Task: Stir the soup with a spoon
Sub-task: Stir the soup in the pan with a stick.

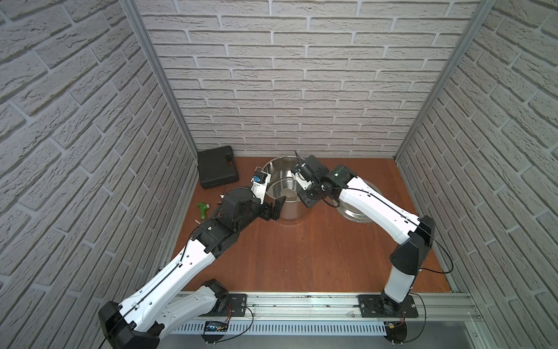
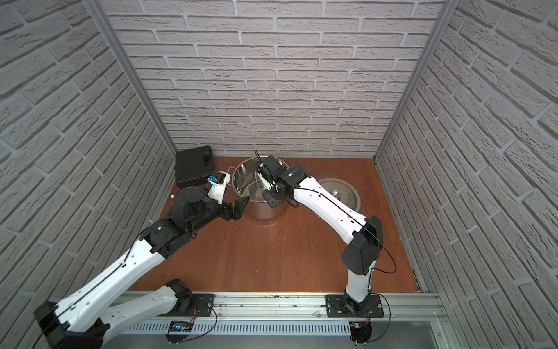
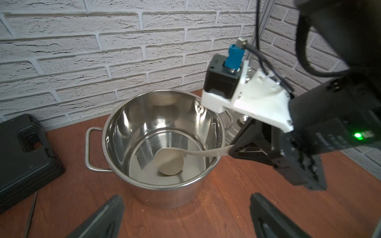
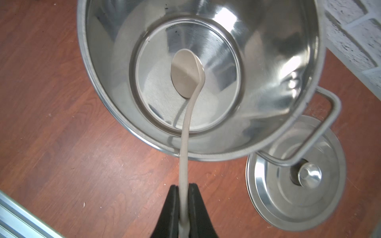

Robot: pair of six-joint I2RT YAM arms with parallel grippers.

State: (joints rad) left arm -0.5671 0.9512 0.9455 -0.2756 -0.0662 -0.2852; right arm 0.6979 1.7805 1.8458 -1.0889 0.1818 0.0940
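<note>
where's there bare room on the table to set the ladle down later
The widest bare patch is the wood between the pot and the front rail. Another lies behind the lid, toward the right wall. Crowded: the left side, where the case, green tool and left gripper sit close to the pot.

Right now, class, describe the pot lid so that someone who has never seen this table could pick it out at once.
Find the tall steel stockpot at the back of the wooden table. The lid lies flat on the table just beside it, on the robot's right. It is the only low round steel disc with a central knob.
</note>
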